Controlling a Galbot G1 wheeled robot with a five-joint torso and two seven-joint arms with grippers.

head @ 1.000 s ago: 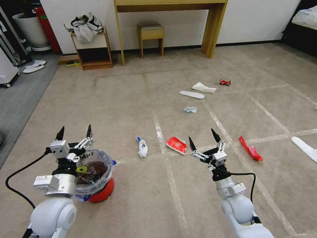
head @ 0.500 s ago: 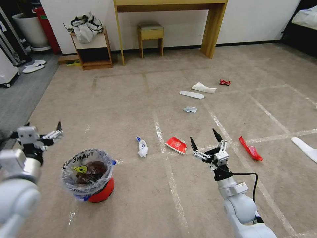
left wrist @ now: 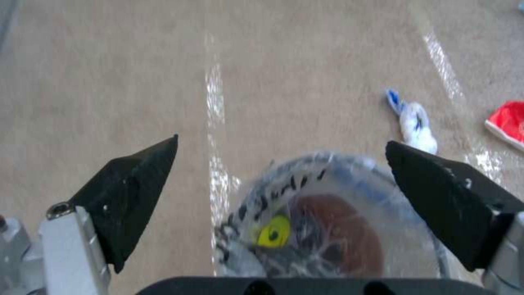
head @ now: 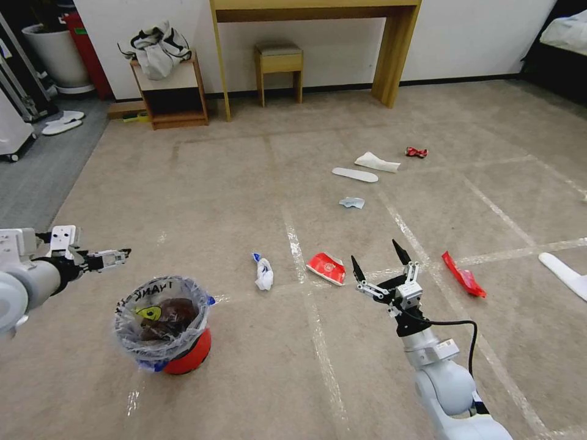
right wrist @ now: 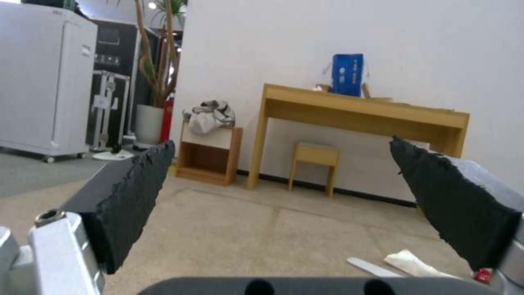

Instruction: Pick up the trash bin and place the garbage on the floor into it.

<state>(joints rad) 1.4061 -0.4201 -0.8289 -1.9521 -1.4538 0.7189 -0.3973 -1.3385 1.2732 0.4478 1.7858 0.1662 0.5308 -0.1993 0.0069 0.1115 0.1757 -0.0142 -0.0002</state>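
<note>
Small round red trash bin (head: 164,324) lined with a clear printed plastic bag stands upright on the beige short-pile carpet floor (head: 244,177), not yet picked up; something dark brown already sits in the bag. Left gripper (head: 113,256) hangs beside the bin, off its far-left rim, apart from it, jaws spread wide and empty; its wrist view looks down past the rim (left wrist: 322,164).

Right gripper (head: 380,270) is raised near the red-and-white carton (head: 327,267), jaws released, nothing held. Knotted white-and-blue wrapper (head: 264,272) lies between bin and carton. Red flat wrapper (head: 465,275) is further right; flat white slipper (head: 356,175), white tissue (head: 376,162), small pale-blue wrapper (head: 353,202) and crushed red can (head: 417,152) lie well beyond.

Risks, as I judge them:
- The bag overhangs the rim loosely, so a pinch on film alone would lift the liner out and leave the pail.
- The bin is light and round; a sideways nudge from one finger could tip it and spill the contents.
- Left arm comes in low from the side, so a descent may land outside the rim.
- Flat litter on pile carpet may slip from the tips.
</note>
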